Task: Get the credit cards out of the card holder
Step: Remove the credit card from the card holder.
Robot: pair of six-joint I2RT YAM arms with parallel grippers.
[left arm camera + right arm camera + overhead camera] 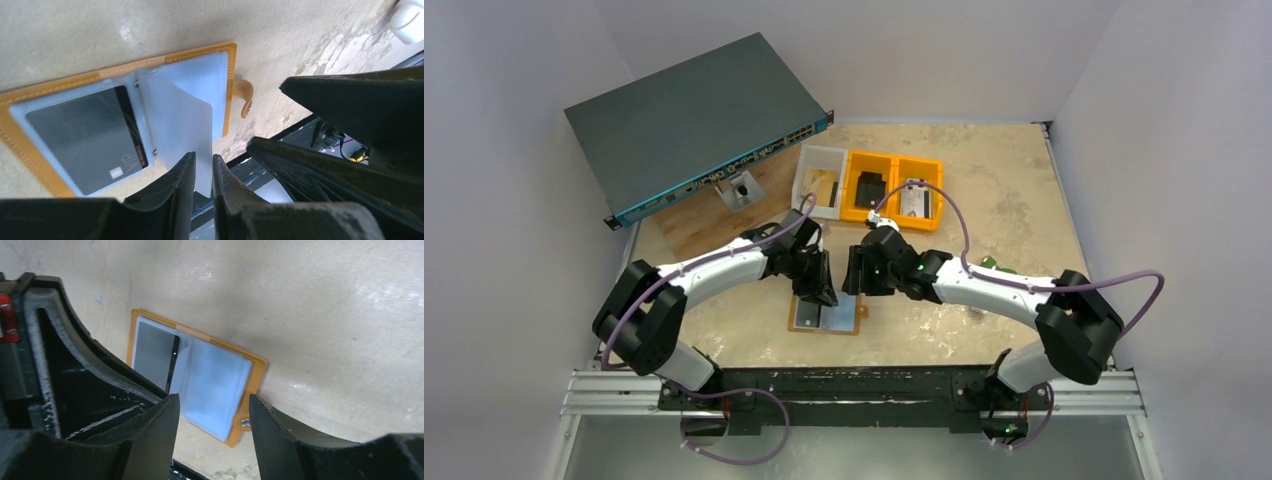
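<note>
The card holder point(839, 318) lies open and flat on the table near its front edge, tan-orange outside point(230, 60) and pale blue-grey inside point(257, 371). A black credit card point(85, 135) marked VIP sits in the left pocket point(155, 352). A clear sleeve leaf point(175, 115) stands up from the spine. Its free edge runs between the fingers of my left gripper point(202, 156), whose jaws stand narrowly apart around it. My left gripper point(824, 290) hangs over the holder's left half. My right gripper point(856, 280) hovers open above the right half point(212, 397), holding nothing.
A dark network switch point(694, 125) lies tilted at the back left, with a metal bracket point(742, 188) in front of it. A white bin point(821, 180) and orange bins point(892, 188) hold small items behind the grippers. A green object point(989, 263) lies beside the right arm.
</note>
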